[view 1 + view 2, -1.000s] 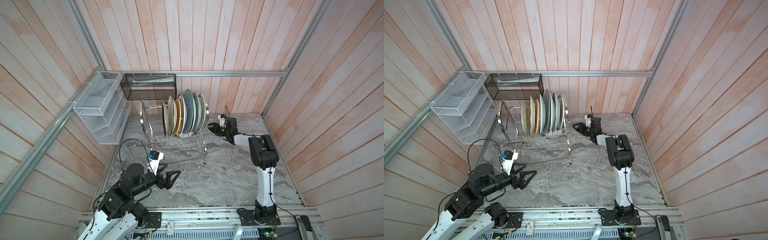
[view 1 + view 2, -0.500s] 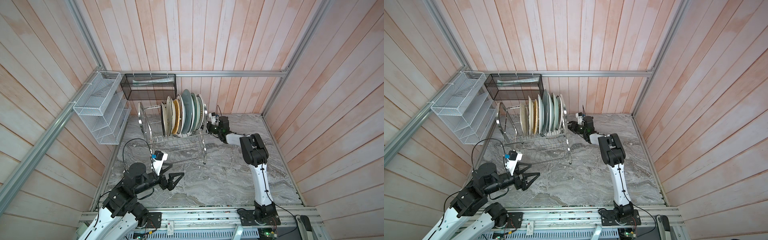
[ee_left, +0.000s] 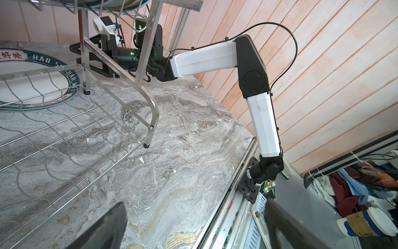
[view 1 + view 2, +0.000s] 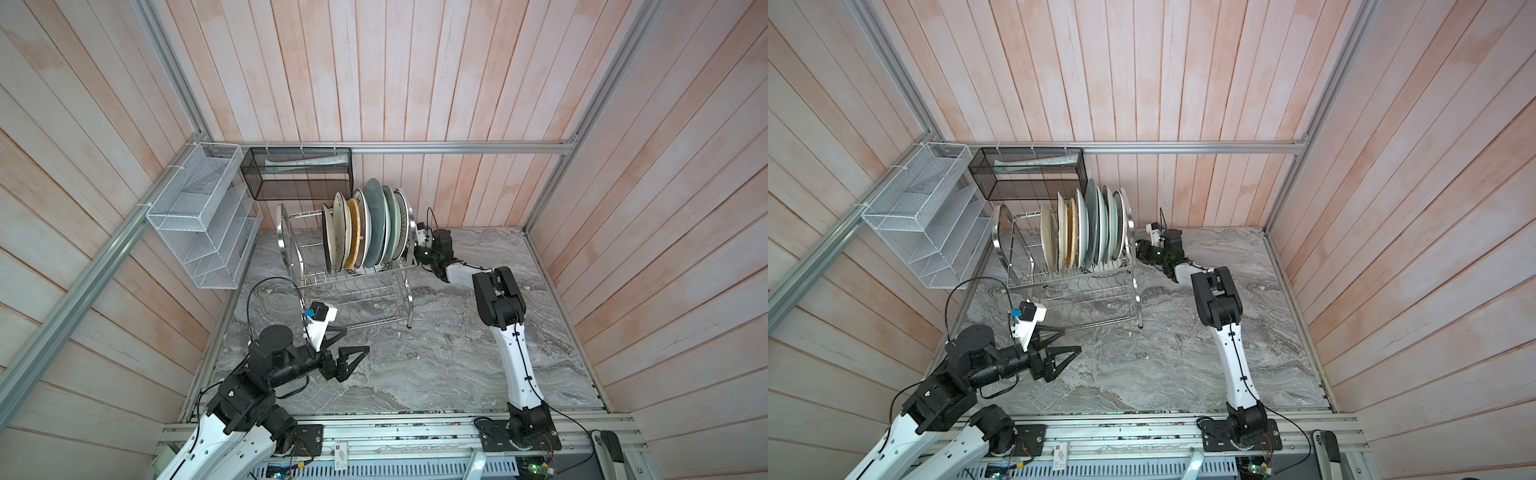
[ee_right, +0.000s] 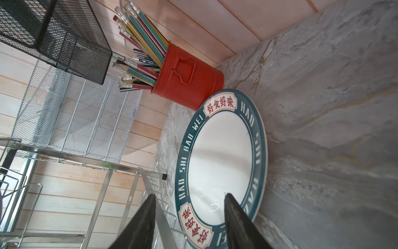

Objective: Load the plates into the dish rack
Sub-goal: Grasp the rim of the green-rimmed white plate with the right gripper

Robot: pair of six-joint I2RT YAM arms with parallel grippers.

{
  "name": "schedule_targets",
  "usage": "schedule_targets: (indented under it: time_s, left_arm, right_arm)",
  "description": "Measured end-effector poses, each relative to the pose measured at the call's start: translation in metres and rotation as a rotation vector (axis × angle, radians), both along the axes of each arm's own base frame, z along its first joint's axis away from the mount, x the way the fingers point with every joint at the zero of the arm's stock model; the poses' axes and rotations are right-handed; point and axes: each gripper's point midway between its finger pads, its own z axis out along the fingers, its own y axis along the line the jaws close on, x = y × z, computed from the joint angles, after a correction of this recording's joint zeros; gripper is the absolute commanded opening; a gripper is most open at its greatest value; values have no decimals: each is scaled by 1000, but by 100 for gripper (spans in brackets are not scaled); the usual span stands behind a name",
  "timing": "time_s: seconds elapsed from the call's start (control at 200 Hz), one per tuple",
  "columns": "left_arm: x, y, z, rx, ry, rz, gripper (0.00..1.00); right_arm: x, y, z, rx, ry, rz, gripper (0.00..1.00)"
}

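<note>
The steel dish rack (image 4: 286,232) (image 4: 1000,232) holds several plates (image 4: 370,232) (image 4: 1092,232) on edge in its upper tier. One white plate with a green lettered rim (image 5: 219,155) (image 3: 32,86) lies flat on the marble under the rack's far end. My right gripper (image 4: 417,249) (image 4: 1140,251) (image 5: 188,195) (image 3: 83,57) is low at the rack's right end, just short of that plate. It is open, one finger above the other; the lower finger (image 5: 234,215) hangs over the plate's near rim. My left gripper (image 4: 355,340) (image 4: 1071,340) (image 3: 195,202) hovers wide open and empty at the rack's front left.
A red tin of pencils (image 5: 187,82) stands in the back corner just beyond the flat plate. A black mesh basket (image 4: 299,174) and a white mesh organiser (image 4: 199,224) hang on the walls behind and left of the rack. The rack's leg (image 3: 86,64) stands close to my right gripper.
My right arm has swung left, bringing its gripper a little closer to the rack's right end. My left gripper has drifted slightly forward and stayed open.
</note>
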Motion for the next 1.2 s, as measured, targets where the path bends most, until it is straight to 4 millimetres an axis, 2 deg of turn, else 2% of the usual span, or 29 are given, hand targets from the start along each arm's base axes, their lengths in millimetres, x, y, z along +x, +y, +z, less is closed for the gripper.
schedule_targets:
  time_s: [0.295, 0.475, 0.65, 0.775, 1.055, 1.2]
  left_arm:
    - [0, 0, 0, -1, -1, 0, 100]
    - [-1, 0, 1, -3, -5, 0, 100]
    - [-3, 1, 4, -12, -15, -4, 100]
    - [-4, 1, 6, -18, -22, -7, 100]
    - [-6, 3, 9, -28, -37, -8, 100]
    - [-6, 2, 9, -27, -36, -8, 100]
  right_arm:
    - [-11, 8, -10, -28, -17, 26, 52]
    - [-36, 20, -22, -46, 19, 54, 52]
    - [-58, 34, -22, -50, 21, 85, 54]
    - [-64, 38, -23, -65, 13, 91, 55]
    - [-66, 22, -24, -142, 31, -15, 62]
    - [-59, 13, -28, -170, 48, -72, 62]
